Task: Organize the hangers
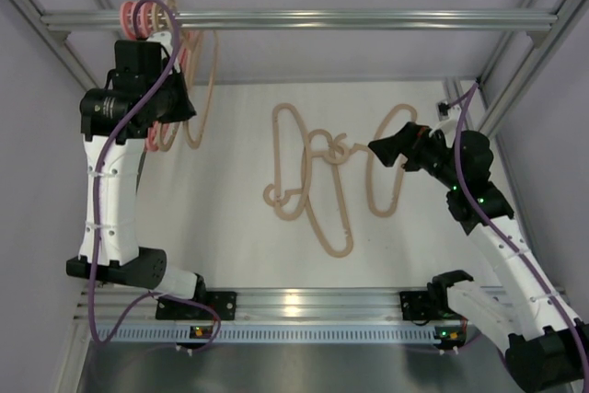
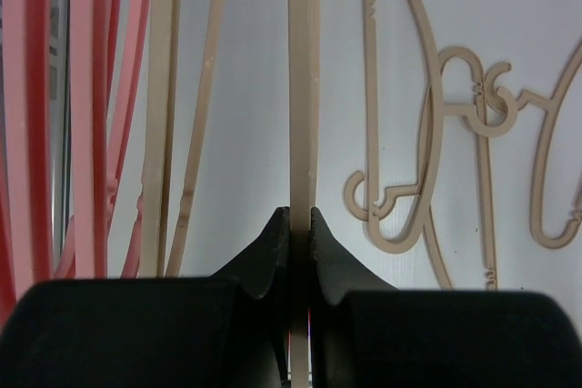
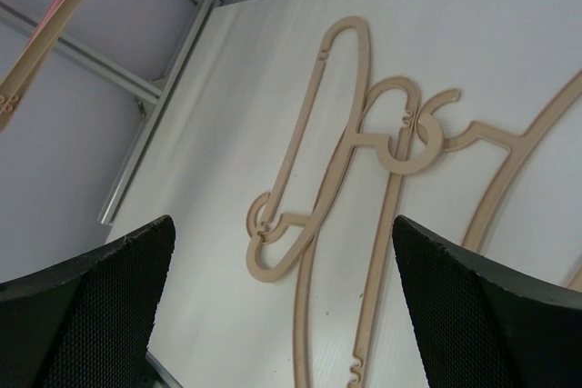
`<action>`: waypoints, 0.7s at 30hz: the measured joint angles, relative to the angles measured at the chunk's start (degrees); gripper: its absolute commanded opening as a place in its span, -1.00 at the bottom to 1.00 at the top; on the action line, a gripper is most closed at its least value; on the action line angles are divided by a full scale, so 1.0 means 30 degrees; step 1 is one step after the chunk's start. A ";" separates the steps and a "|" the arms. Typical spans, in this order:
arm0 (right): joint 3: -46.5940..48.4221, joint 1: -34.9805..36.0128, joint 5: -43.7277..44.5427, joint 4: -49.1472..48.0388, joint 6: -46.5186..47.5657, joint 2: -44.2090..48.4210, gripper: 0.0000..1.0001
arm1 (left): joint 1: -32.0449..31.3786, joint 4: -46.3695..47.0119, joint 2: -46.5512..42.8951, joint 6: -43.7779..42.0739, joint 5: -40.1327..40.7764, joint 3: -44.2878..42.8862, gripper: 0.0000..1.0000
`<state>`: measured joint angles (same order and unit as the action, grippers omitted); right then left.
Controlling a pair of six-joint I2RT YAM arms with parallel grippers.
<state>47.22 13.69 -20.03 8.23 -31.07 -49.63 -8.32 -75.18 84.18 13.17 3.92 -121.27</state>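
Left gripper (image 2: 300, 217) pinches one beige hanger (image 2: 301, 88), right gripper (image 3: 282, 224) gapes empty above the tangled hangers (image 3: 298, 134)

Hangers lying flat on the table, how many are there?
3, all beige: the left hanger, the middle hanger and the right hanger, hooks tangled together. None seems hidden.

The hangers (image 2: 303, 88) are smooth, matt plastic (the white table (image 1: 230, 227) is matt too). The bar (image 1: 322, 18) is shiny metal.

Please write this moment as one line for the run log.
left gripper: shut on thin matte beige hanger by silver metal bar | right gripper: open, over loose beige hangers on white table | pink hangers: on bar
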 measured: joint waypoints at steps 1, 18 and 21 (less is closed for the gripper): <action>0.0000 0.0007 -0.0022 -0.0022 -0.0015 -0.0007 0.99 | 0.0007 -0.0015 0.0000 0.0044 0.0000 -0.0007 -1.00; -0.1195 0.0007 -0.0160 -0.0816 0.0386 -0.2259 0.99 | 0.0233 0.0175 -0.0736 0.1042 0.2652 0.1253 0.96; -0.1443 0.0029 -0.0058 -0.0925 0.0554 -0.3140 0.99 | 0.0102 0.0670 -0.1887 0.1399 0.1763 0.1851 0.96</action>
<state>42.89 13.78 -20.21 5.45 -29.41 -59.05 -8.01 -73.17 78.52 17.37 9.21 -115.72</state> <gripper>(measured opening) 0.993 0.983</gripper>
